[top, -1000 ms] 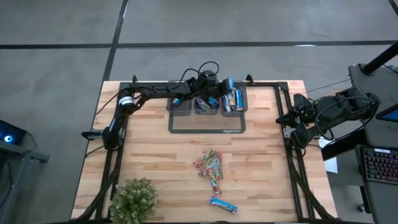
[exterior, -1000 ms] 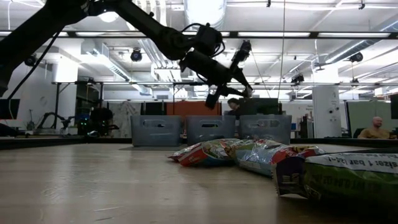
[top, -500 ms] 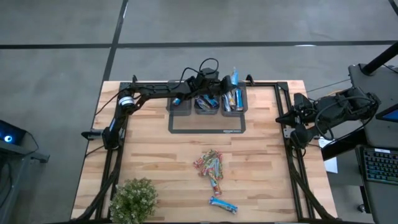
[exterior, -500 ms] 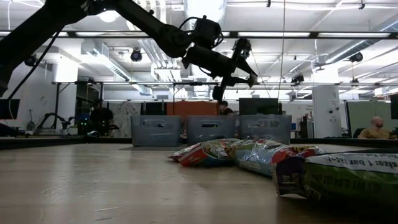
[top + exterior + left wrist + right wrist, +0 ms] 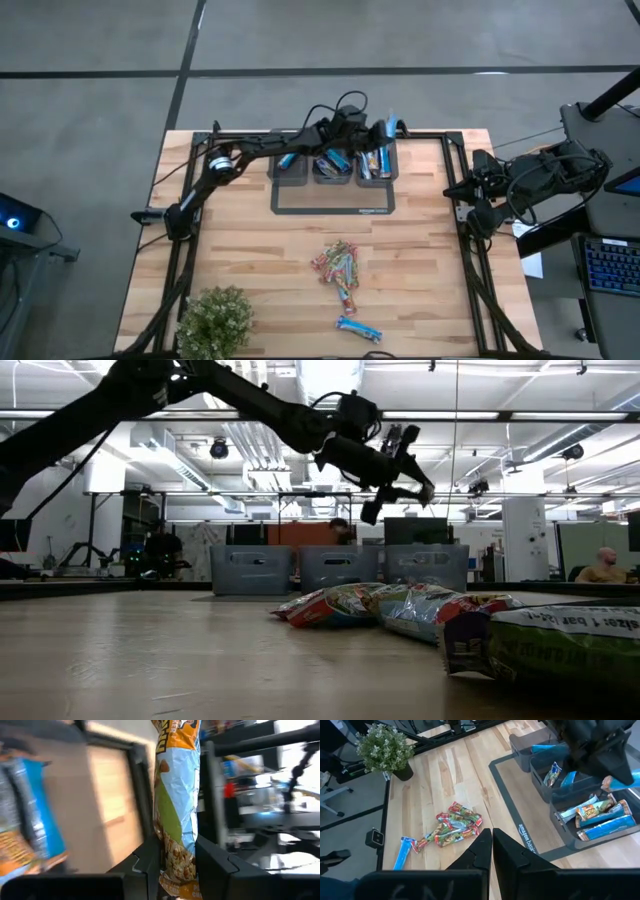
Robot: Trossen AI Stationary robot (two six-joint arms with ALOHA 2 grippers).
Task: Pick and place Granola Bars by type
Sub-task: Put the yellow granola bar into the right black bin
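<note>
Left gripper (image 5: 172,865): we pinch a blue granola bar (image 5: 176,810) by its end | light, crinkly, slippery wrapper | over the table's (image 5: 250,250) far edge bins (image 5: 335,165) | right gripper (image 5: 491,840): closed, empty

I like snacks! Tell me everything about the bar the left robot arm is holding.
The shiny light-blue wrapped granola bar has orange and green patches and a picture of oaty granola. It looks crinkly, like plastic foil. The left gripper has its two dark fingers shut on one end, so the bar sticks out lengthwise from them. It hangs in the air above the rightmost grey bin.
</note>
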